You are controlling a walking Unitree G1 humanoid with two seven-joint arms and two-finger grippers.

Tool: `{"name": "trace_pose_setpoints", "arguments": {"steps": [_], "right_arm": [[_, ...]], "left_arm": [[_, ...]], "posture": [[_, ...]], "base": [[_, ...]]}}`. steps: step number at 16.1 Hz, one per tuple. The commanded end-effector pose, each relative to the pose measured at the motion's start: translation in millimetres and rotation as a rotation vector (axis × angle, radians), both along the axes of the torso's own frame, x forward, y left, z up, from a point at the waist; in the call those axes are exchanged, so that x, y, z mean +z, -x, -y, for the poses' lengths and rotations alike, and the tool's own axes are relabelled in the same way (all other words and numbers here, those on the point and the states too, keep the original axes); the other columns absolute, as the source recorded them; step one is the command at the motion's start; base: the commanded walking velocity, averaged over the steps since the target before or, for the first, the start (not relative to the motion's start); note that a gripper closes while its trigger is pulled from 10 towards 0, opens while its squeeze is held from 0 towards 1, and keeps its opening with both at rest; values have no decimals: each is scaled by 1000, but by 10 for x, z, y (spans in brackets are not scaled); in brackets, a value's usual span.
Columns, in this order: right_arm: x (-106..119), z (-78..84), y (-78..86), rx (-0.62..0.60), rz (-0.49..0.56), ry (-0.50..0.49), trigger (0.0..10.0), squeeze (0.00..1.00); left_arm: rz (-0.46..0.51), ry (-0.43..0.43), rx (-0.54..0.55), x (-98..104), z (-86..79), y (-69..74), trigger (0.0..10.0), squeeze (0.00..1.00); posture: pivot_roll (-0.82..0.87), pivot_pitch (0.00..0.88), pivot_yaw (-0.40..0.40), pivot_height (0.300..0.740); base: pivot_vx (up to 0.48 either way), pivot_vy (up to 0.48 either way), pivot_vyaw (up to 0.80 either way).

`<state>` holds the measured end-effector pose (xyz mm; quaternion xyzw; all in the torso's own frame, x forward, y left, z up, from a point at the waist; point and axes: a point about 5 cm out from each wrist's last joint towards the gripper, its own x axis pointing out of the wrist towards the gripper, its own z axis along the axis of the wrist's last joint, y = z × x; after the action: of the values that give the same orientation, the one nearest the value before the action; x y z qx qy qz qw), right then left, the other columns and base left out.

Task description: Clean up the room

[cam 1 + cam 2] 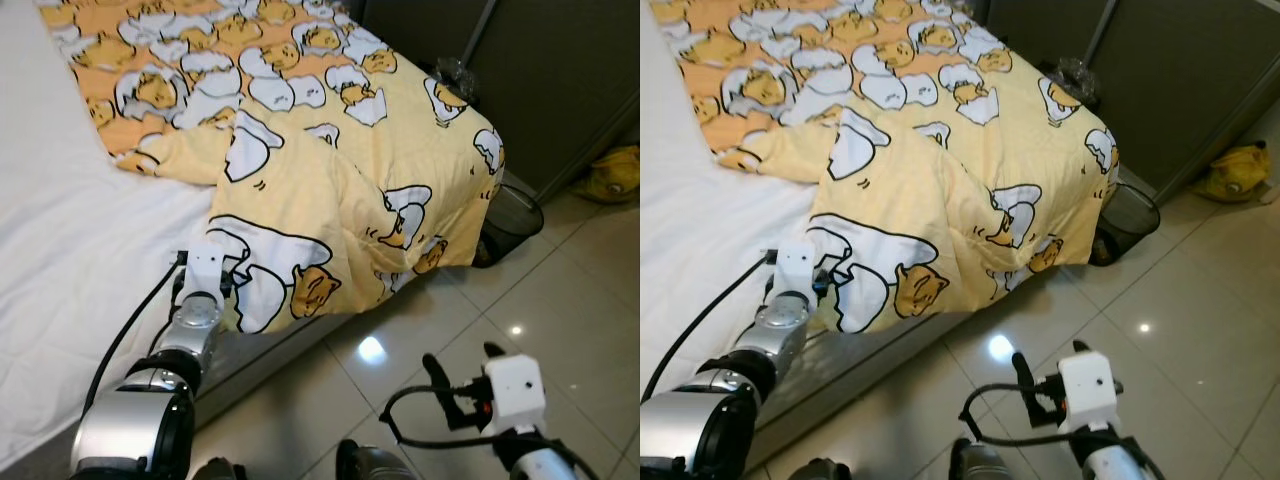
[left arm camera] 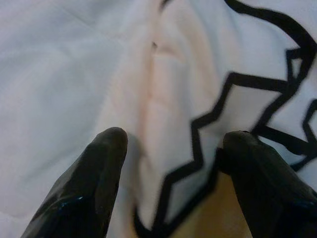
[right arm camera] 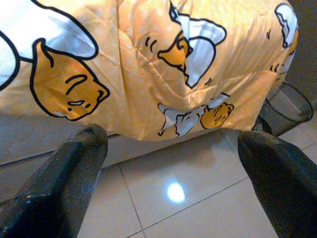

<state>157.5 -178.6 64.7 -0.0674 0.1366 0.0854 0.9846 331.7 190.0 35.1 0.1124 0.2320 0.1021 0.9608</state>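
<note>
While the yellow quilted blanket printed with egg-and-duck cartoons (image 1: 300, 180) lies rumpled across the bed with the white sheet (image 1: 60, 250) and droops over its corner, your left gripper (image 2: 168, 148) sits at the blanket's side edge on the sheet, fingers spread wide on either side of the fold, gripping nothing. Your right gripper (image 3: 171, 144) hovers wide open over the glossy tiled floor (image 1: 560, 290), empty. A black mesh wastebasket (image 1: 510, 215) stands just beside the bed's corner.

Quilted cloth blanket (image 1: 330, 170) (matt), glossy tile floor (image 1: 560, 290), wire-mesh bin (image 1: 510, 215).
</note>
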Motion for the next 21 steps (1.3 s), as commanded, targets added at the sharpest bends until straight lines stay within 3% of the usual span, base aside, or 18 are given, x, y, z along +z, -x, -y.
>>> {"name": "trace_pose_setpoints", "arguments": {"steps": [1,5,9,10,11,12,15,17,21], "right_arm": [[0,59,47,1,-27,11,10000,0],[-19,75,87,2,-55,20,10000,0],[-39,62,78,6,-68,19,10000,0],[-51,67,81,6,-74,19,10000,0],[-57,72,74,7,-77,21,10000,0],[-54,73,69,8,-78,22,10000,0],[-44,95,50,3,-74,28,10000,0],[-52,92,40,1,-74,26,10000,0],[-67,95,18,-13,-71,21,10000,0]], "left_arm": [[-15,31,-1,-53,56,33,10000,0],[-23,47,-84,-127,245,79,10000,0],[-47,33,-101,-243,276,188,10000,0],[-85,66,-82,-302,273,233,10000,0],[-125,139,0,-349,193,272,8157,0],[-122,148,21,-335,155,261,0,0],[-96,126,-8,-244,135,176,0,0],[-152,173,-74,-283,228,190,0,0],[-172,151,-89,-312,241,214,0,0]], "posture": [[-228,160,-125,740],[-227,156,-123,740],[-226,150,-115,740],[-224,151,-117,740],[-228,148,-122,740],[-230,146,-121,740],[-231,140,-117,740],[-230,142,-113,740],[-231,132,-105,740]], "base": [[0,0,0],[0,0,0],[0,0,0],[0,0,0],[0,0,0],[0,0,0],[0,0,0],[0,0,0],[0,0,0]]}}
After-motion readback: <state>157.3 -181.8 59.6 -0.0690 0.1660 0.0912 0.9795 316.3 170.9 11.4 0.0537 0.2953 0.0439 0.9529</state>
